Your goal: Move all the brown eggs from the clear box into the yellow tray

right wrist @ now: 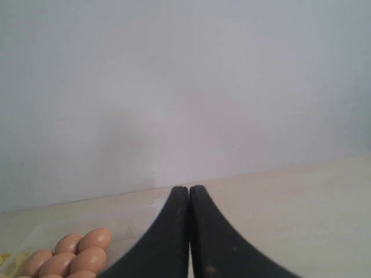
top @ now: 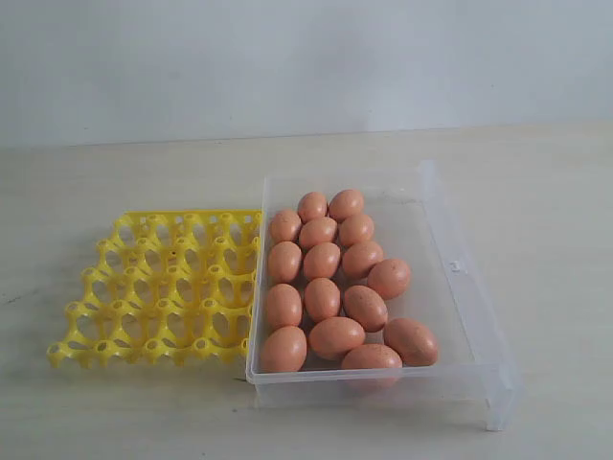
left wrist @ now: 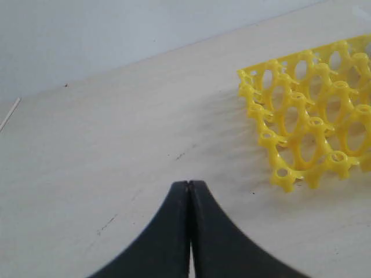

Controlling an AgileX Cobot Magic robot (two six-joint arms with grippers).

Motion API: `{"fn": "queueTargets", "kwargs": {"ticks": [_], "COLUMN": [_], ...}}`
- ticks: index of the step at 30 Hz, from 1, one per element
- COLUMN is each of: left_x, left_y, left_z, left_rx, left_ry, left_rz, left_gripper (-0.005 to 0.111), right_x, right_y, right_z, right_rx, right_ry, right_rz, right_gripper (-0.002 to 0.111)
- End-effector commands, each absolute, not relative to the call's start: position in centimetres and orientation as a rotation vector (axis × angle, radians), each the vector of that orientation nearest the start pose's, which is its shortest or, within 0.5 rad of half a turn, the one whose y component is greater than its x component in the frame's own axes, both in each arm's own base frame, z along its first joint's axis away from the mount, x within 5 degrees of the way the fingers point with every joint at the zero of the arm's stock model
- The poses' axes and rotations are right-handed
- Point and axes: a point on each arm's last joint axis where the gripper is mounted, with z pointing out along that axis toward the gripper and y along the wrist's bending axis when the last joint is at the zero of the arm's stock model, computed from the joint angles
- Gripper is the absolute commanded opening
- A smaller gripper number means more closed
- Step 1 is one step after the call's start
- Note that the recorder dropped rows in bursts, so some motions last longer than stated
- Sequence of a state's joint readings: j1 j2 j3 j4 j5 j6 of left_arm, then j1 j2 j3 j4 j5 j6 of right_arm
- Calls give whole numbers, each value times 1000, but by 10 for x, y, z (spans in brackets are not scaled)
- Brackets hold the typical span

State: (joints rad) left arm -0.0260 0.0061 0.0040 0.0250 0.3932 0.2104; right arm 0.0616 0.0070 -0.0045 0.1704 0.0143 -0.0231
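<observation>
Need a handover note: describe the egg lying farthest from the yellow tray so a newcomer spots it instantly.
Find the clear box right of the yellow tray in the exterior view; the brown eggs crowd its tray-side half. The speckled egg lies slanted at the cluster's near right corner, reaching farther from the tray than any other egg.

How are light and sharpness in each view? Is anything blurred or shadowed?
Exterior view: soft, even, hazy light; little glare on the clear box. Left wrist view: the yellow tray is fairly sharp, a faint shadow beside it. Right wrist view: the brown eggs look soft; the right gripper is featureless black.
</observation>
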Motion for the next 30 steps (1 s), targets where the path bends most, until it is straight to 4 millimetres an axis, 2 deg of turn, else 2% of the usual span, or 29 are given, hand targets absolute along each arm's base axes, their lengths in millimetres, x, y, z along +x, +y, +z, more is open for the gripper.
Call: {"fn": "queueTargets", "kwargs": {"ticks": [1, 21, 23, 26, 29, 30], "left_x": [52, 52, 52, 52, 52, 52], "left_y": [-1, -1, -1, -1, -1, -1], "left_z": [178, 178, 178, 178, 178, 178], "left_rx": [236, 236, 236, 236, 236, 236], "left_ry": [1860, 1860, 1860, 1860, 1860, 1860], "left_rz": [144, 144, 144, 144, 144, 144], "left_gripper": [0, 0, 0, 0, 0, 0], "right_x": [56, 56, 56, 58, 67, 74], "right_y": [3, 3, 4, 4, 5, 6], "right_z": [212, 212, 212, 208, 219, 233], "right_rx": [68, 93, 153, 336, 355, 352], "right_ry": [1494, 1493, 1495, 1529, 1633, 1683], "right_rz": [169, 196, 262, 444, 433, 416], "right_gripper": [0, 0, 0, 0, 0, 0]}}
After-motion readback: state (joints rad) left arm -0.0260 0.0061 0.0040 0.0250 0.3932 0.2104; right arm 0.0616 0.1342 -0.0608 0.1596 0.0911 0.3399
